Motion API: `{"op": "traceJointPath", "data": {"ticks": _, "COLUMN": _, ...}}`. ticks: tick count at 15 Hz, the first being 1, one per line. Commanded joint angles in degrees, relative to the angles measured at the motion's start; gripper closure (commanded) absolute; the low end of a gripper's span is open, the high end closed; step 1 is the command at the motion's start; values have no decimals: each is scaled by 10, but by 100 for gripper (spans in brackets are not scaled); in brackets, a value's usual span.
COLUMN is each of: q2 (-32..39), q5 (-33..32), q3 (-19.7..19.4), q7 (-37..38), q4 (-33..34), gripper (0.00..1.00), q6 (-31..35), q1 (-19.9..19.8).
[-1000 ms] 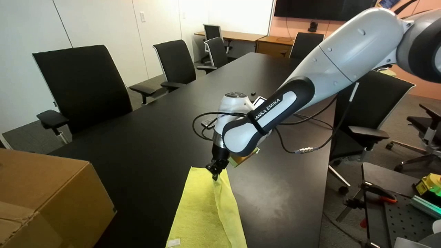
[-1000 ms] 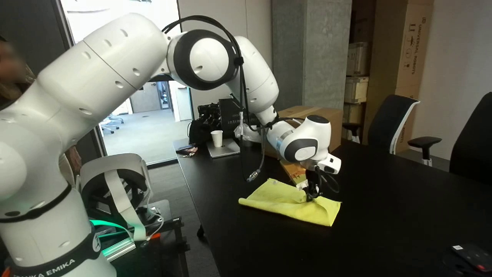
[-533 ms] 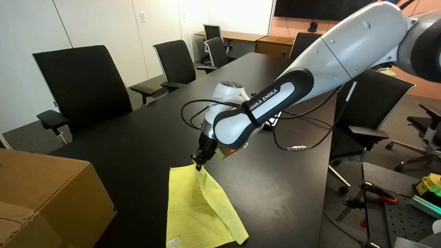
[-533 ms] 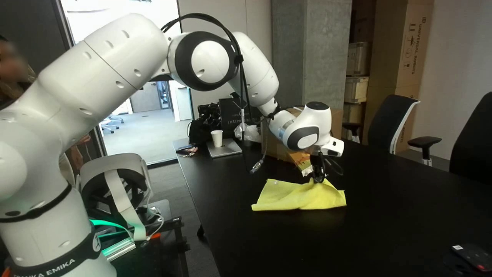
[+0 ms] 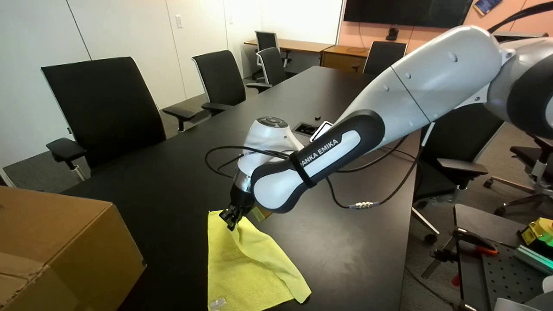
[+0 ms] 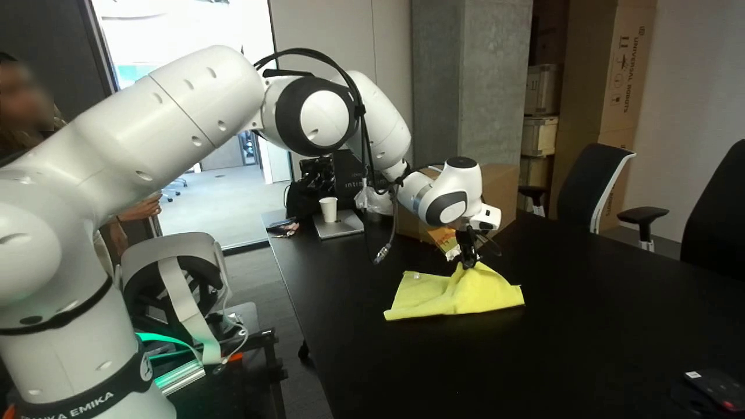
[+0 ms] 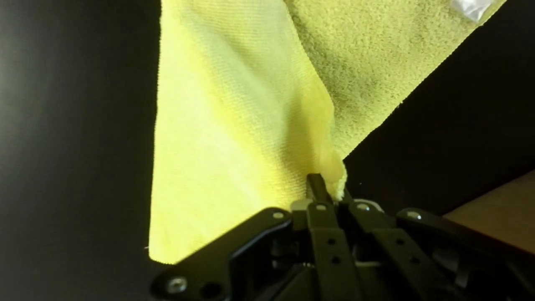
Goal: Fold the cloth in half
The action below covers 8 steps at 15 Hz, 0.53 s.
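Black two-fingered claw (image 7: 330, 189) pinching edge of pale yellow-green rectangular fabric cloth (image 5: 248, 268), on long black table (image 5: 345, 242) near brown cardboard box (image 5: 71, 244). Probably mid-fold; next, lay raised flap (image 7: 234, 138) onto box-side half, release.

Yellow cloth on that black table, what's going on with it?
A robot arm looks to be partway through folding the yellow cloth. Its gripper is shut on the cloth near an edge and holds that part up off the table, with a flap turned over the fuzzy side. The fold isn't finished: much of the fuzzy side shows uncovered. A person is partly in view behind the arm, not touching the cloth.
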Motion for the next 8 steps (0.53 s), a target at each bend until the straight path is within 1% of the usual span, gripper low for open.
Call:
{"op": "traceJointPath", "data": {"ticks": 1, "q2": 58, "q5": -21, "q3": -27, "q7": 48, "q4": 98, "gripper": 95, "q6": -7, "q1": 37}}
{"op": "traceJointPath", "data": {"ticks": 2, "q2": 66, "q5": -22, "q3": -34, "q7": 59, "q4": 114, "gripper": 95, "q6": -9, "q1": 44}}
{"op": "traceJointPath", "data": {"ticks": 6, "q2": 105, "q5": -46, "q3": -91, "q7": 123, "q4": 181, "gripper": 95, "q6": -12, "q1": 71}}
{"op": "traceJointPath", "data": {"ticks": 7, "q2": 115, "q5": -52, "q3": -106, "q7": 140, "q4": 196, "gripper": 92, "q6": -14, "q1": 75}}
{"op": "traceJointPath", "data": {"ticks": 8, "q2": 126, "q5": -58, "q3": -117, "q7": 153, "q4": 210, "gripper": 70, "q6": -19, "q1": 76}}
